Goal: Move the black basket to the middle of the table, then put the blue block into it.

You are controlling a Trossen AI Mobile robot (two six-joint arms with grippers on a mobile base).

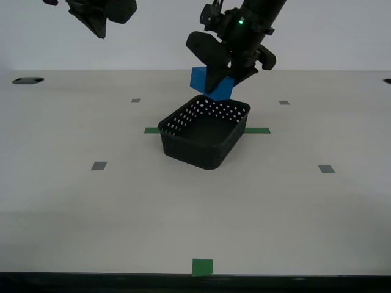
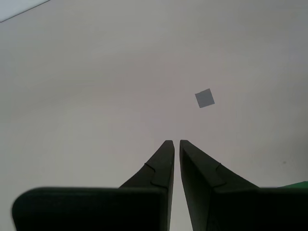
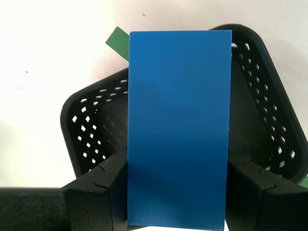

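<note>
Starting at the near edge, a green tape square (image 1: 202, 267) lies on the tabletop (image 1: 122, 207). Farther in, grey markers (image 1: 98, 165) sit left and right. The basket (image 1: 204, 131) stands mid-tabletop, turned corner-on, over a green tape strip (image 1: 256, 130) showing on both sides. Above its far rim, my first claw (image 1: 221, 78) grips the block (image 3: 178, 125), jaws clamped on two opposite faces; the block hangs tilted in the air, clear of the basket. At the far left, raised, my second claw (image 2: 173, 143) holds nothing, jaws nearly together, above bare tabletop and one grey marker.
</note>
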